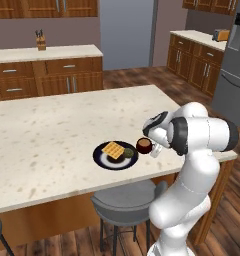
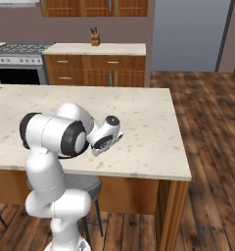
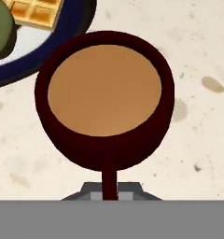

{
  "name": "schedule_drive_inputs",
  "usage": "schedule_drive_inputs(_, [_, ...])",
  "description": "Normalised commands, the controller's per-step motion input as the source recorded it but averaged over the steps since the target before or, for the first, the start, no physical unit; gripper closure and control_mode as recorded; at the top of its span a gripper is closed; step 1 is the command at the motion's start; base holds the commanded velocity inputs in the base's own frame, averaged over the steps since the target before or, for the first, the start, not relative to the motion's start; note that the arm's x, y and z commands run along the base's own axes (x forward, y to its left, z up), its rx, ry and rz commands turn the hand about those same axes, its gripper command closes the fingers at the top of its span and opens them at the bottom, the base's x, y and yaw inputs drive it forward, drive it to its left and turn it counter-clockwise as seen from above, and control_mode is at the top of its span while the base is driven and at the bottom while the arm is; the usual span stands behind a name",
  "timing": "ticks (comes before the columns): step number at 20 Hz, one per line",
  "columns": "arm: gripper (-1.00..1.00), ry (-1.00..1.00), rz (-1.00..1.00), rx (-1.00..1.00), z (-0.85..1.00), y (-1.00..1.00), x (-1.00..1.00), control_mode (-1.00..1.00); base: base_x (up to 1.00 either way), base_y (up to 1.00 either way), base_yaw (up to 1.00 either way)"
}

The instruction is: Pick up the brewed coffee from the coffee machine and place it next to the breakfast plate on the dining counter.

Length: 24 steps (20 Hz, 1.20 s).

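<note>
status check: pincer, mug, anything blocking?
Pincer low over dining counter, at mug handle; grip unclear. Mug upright, full, beside breakfast plate. Nothing in the way.

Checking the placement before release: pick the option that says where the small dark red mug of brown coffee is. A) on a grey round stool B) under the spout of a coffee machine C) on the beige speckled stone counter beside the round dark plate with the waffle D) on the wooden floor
C: the small dark red mug is at the beige speckled counter right beside the dark round plate carrying the golden waffle.
</note>
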Motion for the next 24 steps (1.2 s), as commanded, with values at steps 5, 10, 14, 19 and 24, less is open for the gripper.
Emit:
schedule_drive_inputs(5, [1.00, 0.05, 0.00, 0.00, -0.41, 0.00, 0.22, -1.00, 0.00, 0.00, 0.00])
schedule_drive_inputs(10, [-1.00, 0.00, 0.00, 0.00, -0.41, 0.00, 0.19, -1.00, 0.00, 0.00, 0.00])
schedule_drive_inputs(14, [-1.00, 0.00, 0.00, 0.00, 0.00, 0.00, -0.15, -1.00, 0.00, 0.00, 0.00])
schedule_drive_inputs(19, [-1.00, -0.08, 0.00, 0.00, 0.11, 0.00, -0.67, -1.00, 0.00, 0.00, 0.00])
schedule_drive_inputs(24, [-1.00, -0.32, 0.00, -0.01, 0.62, 0.00, -0.72, -1.00, 0.00, 0.00, 0.00])
